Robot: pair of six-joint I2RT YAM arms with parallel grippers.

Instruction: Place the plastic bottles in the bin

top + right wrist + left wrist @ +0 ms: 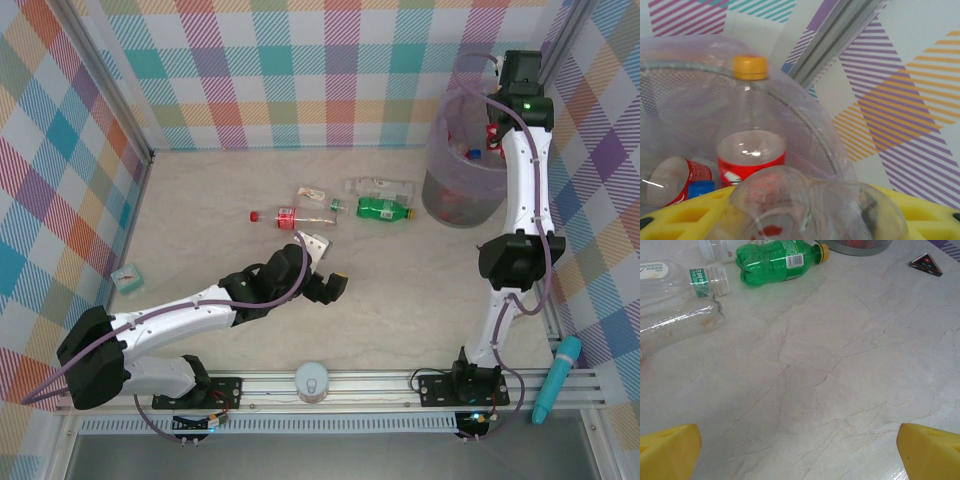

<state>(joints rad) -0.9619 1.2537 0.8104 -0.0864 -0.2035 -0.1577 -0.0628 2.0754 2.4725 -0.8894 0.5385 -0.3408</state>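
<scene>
The bin [440,190] stands at the back right. Over its mouth my right gripper [490,135] is shut on a clear red-labelled bottle [810,205], held between the yellow fingers [685,215]. Down inside the bin [805,120] an orange-capped red-labelled bottle [751,145] stands upright, and another red-labelled one [675,182] lies beside it. On the table lie a red-capped bottle [285,216], two clear bottles [320,195] [380,187] and a green bottle [385,211]. My left gripper [330,264] hovers open just in front of them, nothing between its fingertips [670,450]. The green bottle [780,260] lies ahead of it.
A teal cube [127,277] sits near the left wall. A teal cylinder [555,378] lies by the right end of the front rail. A small black triangular piece [926,264] lies on the table near the bin. Checked walls close in the left, back and right.
</scene>
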